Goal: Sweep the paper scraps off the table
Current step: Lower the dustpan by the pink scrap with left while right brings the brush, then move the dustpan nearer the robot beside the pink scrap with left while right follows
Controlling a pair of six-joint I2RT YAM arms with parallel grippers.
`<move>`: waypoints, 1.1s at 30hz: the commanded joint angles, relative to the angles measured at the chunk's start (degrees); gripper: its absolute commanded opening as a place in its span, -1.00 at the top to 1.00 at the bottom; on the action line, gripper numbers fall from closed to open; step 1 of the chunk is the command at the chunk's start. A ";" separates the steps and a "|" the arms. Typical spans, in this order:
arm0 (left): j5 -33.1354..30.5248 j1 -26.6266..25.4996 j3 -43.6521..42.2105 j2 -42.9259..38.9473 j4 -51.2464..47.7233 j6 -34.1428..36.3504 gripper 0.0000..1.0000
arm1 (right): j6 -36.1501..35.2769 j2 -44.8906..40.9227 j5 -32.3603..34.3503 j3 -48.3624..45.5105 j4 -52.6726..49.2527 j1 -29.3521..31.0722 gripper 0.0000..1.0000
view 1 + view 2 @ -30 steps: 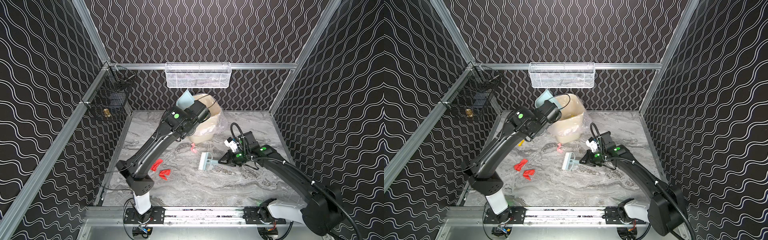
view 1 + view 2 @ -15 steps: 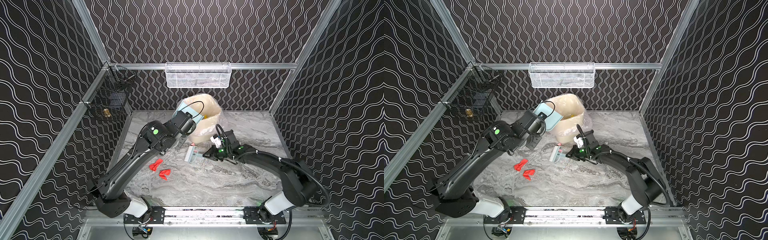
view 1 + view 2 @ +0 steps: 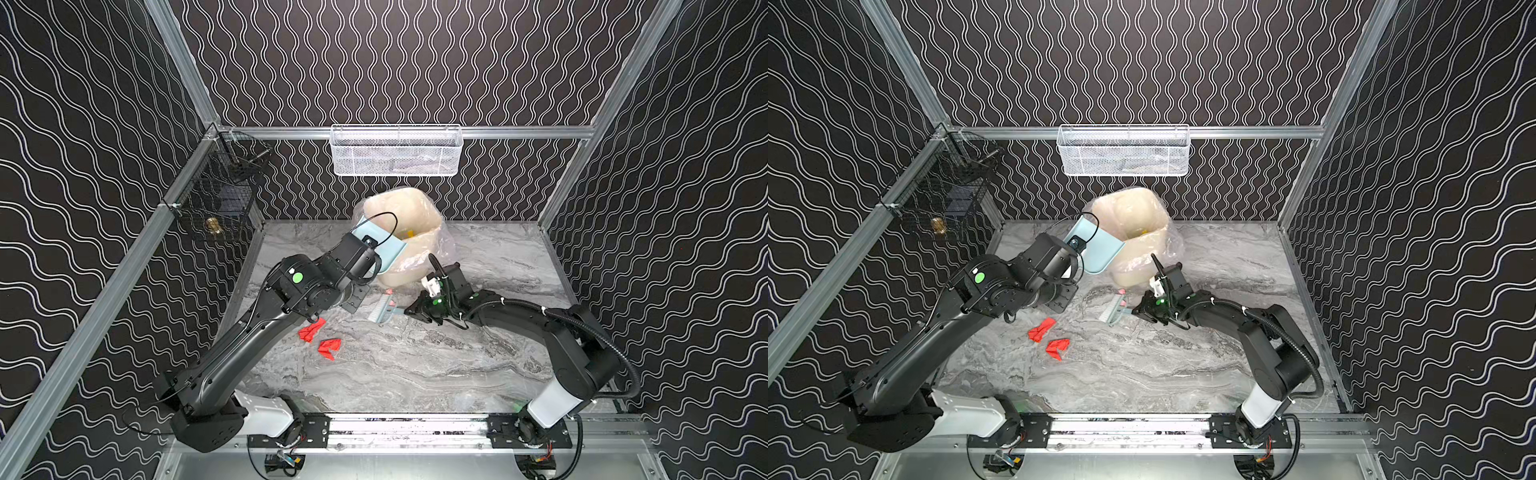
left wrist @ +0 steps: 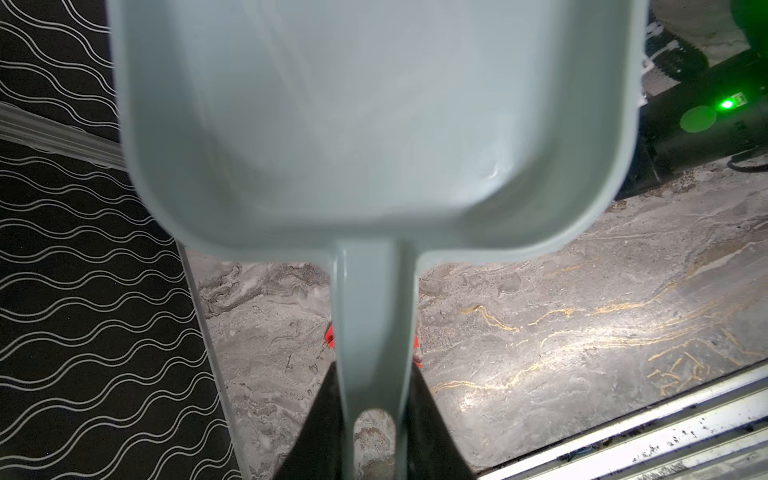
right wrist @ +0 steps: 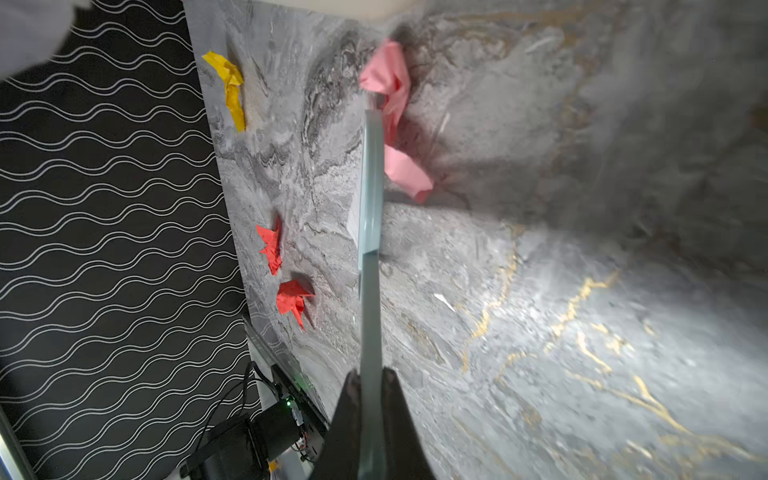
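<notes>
Blue dustpan (image 4: 374, 124) pinched in left fingers (image 4: 322, 428) | right fingers (image 5: 347, 419) pinch brush (image 5: 371, 174) beside pink scrap (image 5: 405, 170)

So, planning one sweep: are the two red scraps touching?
Apart. A top view shows bare table between the far red scrap and the near red scrap.

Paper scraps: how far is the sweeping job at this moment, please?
Done: something yellow lies in the bin, and the dustpan, shut in the left gripper, looks empty. In hand: the right gripper holds the brush beside one pink scrap. Left: that, two red scraps and one yellow scrap on the table.
</notes>
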 commanded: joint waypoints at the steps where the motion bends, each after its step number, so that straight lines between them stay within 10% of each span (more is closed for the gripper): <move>1: 1.37 0.01 -0.74 -0.13 0.90 -1.19 1.00 | 1.66 -3.09 1.09 -2.08 -3.10 -0.88 1.00; 14: 1.36 -1.42 -2.96 -0.48 0.90 -2.43 1.00 | -1.91 -20.69 -1.03 -8.56 -20.56 -4.49 1.00; 33: 3.04 -10.12 -8.64 2.23 1.36 -5.74 1.00 | -9.85 -11.63 -3.18 0.23 -22.22 -14.41 1.00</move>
